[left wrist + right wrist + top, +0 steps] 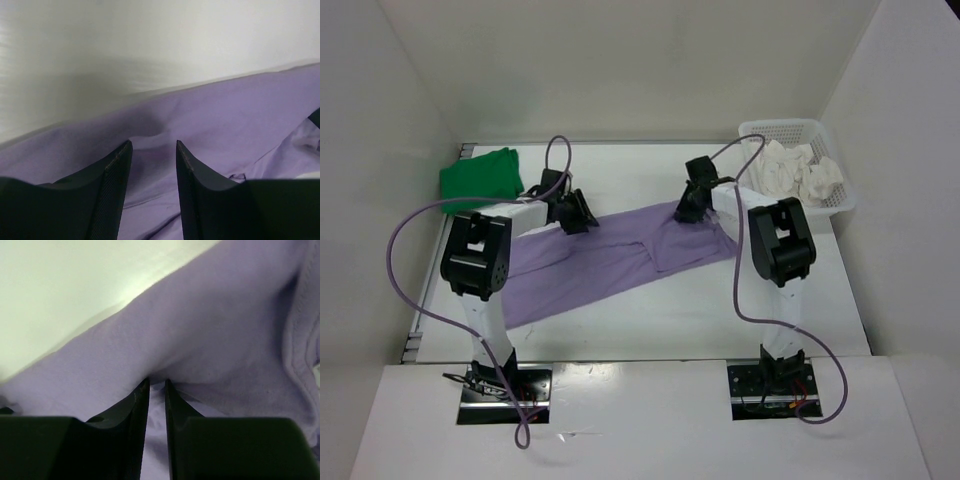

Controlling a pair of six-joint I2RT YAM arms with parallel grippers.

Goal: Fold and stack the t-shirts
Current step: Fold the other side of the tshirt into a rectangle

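**Both grippers down on the far edge of a spread purple t-shirt**

Seen from above, a light purple t-shirt [620, 265] lies spread across the middle of a white table [650, 335]. It runs from near the left arm's side up toward the right arm's side. The left gripper [576, 213] sits at the shirt's far edge, left of centre. The right gripper [688, 208] sits at the same far edge, further right. The two are well apart.

In the left wrist view, the two dark fingers [116, 185] stand about halfway apart. Purple cloth lies flat in the gap and all around the tips, with a small pucker just ahead of them. Nothing looks clamped.

In the right wrist view, the fingers [135, 415] leave only a narrow slit. Pale purple cloth shows inside the slit and humps up right at the tips. Whether the cloth is pinched or merely lying between them cannot be told.

A bright green t-shirt [480, 178] rests folded at the table's far left corner. A white t-shirt [785, 168] sits crumpled inside a white mesh basket [847, 205] at the far right.
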